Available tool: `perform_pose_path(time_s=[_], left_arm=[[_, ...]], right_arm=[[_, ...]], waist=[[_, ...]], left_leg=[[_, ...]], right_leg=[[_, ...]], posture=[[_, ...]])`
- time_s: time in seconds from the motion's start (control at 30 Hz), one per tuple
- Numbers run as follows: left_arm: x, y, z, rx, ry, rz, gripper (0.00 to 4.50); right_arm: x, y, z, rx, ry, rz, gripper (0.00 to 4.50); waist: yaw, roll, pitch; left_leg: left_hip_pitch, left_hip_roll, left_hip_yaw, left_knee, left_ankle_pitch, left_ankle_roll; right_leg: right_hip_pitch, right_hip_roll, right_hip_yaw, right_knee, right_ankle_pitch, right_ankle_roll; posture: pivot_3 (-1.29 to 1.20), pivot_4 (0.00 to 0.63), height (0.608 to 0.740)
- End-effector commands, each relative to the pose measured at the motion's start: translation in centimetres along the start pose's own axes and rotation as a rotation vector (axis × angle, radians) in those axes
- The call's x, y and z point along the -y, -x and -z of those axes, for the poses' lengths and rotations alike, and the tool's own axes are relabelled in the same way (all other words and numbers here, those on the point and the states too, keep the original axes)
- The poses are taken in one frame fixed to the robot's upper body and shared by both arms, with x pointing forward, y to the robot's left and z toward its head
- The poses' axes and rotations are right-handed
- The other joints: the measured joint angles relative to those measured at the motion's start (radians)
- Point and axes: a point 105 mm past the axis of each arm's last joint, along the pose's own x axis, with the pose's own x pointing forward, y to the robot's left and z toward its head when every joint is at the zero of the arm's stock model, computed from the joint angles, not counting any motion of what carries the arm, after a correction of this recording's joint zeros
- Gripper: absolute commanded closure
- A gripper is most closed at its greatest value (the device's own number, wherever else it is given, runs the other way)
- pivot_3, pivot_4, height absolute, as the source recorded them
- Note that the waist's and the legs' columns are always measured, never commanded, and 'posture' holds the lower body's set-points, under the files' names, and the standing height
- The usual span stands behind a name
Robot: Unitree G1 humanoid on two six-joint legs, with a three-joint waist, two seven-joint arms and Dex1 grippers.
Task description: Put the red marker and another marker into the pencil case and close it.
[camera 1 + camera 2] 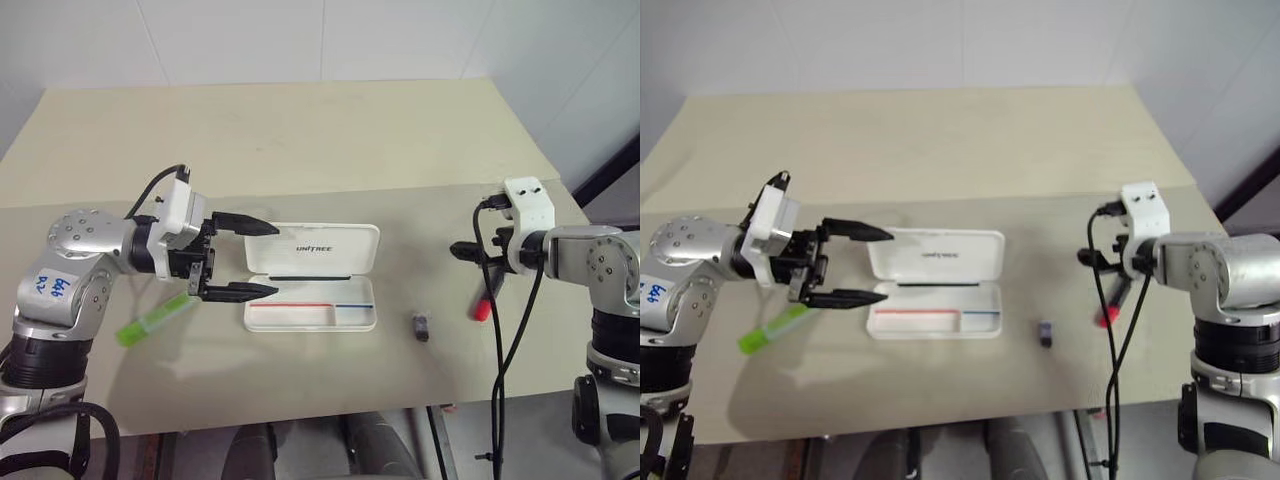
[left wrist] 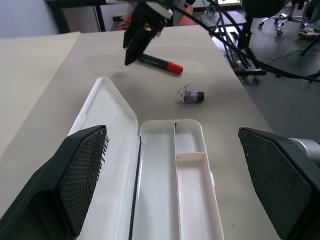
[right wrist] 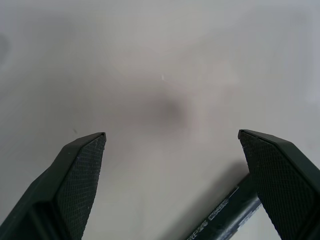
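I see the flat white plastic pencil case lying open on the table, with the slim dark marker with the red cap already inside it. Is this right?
Not quite. The flat white plastic pencil case does lie open on the table, but the slim dark marker with the red cap is not inside it; it lies on the table beside the open right gripper. The left eye view shows this.

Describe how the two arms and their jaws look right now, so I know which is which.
Both arms are silver-grey metal with black joint sections, and each wrist carries a white camera block fed by a black cable. The left arm bears a white sticker with blue handwritten marks. The left gripper and right gripper have black, tapered jaws with cross-hatched textured pads. A long black cable hangs from the right arm.
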Motion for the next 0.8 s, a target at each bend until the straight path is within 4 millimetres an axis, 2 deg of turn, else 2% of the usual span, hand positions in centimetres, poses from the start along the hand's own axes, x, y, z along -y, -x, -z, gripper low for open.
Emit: perform_pose_path(time_s=[0.03,0.2,0.37,0.8], left_arm=[[-0.1,0.0,-0.7,0.011,-0.047,0.008,0.02],[0.0,-0.1,-0.6,0.016,-0.046,0.015,0.02],[0.1,-0.4,-0.5,0.021,-0.041,0.027,0.02],[0.0,-0.4,-0.6,0.011,-0.049,0.039,0.02]], right_arm=[[2.0,1.4,-0.3,0.05,0.003,0.084,0.0],[3.6,2.0,0.4,0.04,-0.012,0.136,0.0],[4.2,2.3,1.3,0.017,-0.019,0.156,0.0],[3.7,1.8,5.2,-0.078,-0.118,0.125,0.0]], waist=[[0.001,0.0,0.0],[-0.002,0.0,0.0],[0.0,0.0,0.0],[0.001,0.0,0.0]], left_leg=[[0.0,0.0,0.0,0.0,0.0,0.0],[0.0,0.0,0.0,0.0,0.0,0.0],[0.0,0.0,0.0,0.0,0.0,0.0],[0.0,0.0,0.0,0.001,0.0,0.0]], right_leg=[[0.0,0.0,0.0,0.0,0.0,0.0],[0.0,0.0,0.0,0.0,0.0,0.0],[0.0,0.0,0.0,0.001,0.0,0.0],[0.0,0.0,0.0,0.001,0.0,0.001]], posture=[[0.0,0.15,0.74],[0.0,0.15,0.74],[0.0,0.15,0.74],[0.0,0.15,0.74]])
